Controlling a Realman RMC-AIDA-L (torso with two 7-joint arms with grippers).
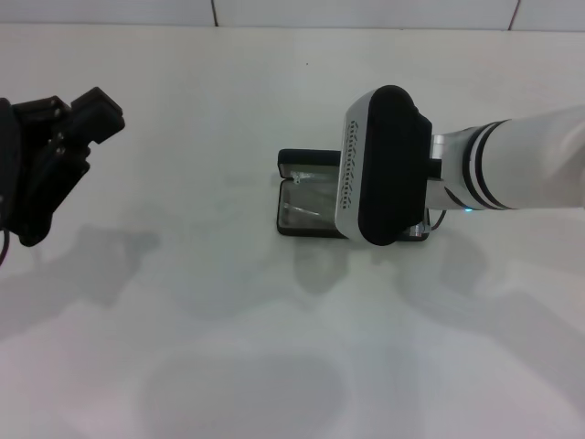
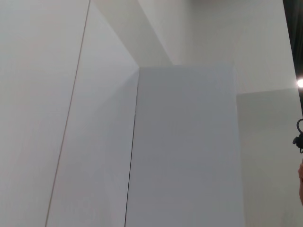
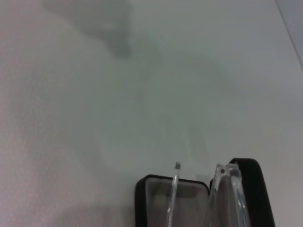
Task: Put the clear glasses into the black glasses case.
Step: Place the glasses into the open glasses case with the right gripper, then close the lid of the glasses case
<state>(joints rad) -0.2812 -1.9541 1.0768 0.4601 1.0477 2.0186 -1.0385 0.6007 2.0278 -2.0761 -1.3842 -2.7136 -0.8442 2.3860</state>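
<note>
Clear transparent plastic glasses (image 3: 226,198) are held by the right gripper just over the open matte black rectangular glasses case (image 1: 297,197) mid-worktop (image 1: 228,347). Only the right wrist view is showing their temples; the right gripper is nearly shut. Left gripper (image 1: 64,137) is raised and nearly shut near the left edge.

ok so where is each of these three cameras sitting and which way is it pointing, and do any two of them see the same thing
Head view: on the robot's head, facing forward and down at the white table; shows the left hand raised at the left edge and the right arm over the open black glasses case.
Left wrist view: on the left wrist, facing white wall panels; no robot part shows.
Right wrist view: on the right wrist, looking down at the case and clear glasses; no hand shows.
Shared: head and right wrist views both show case and table.
</note>
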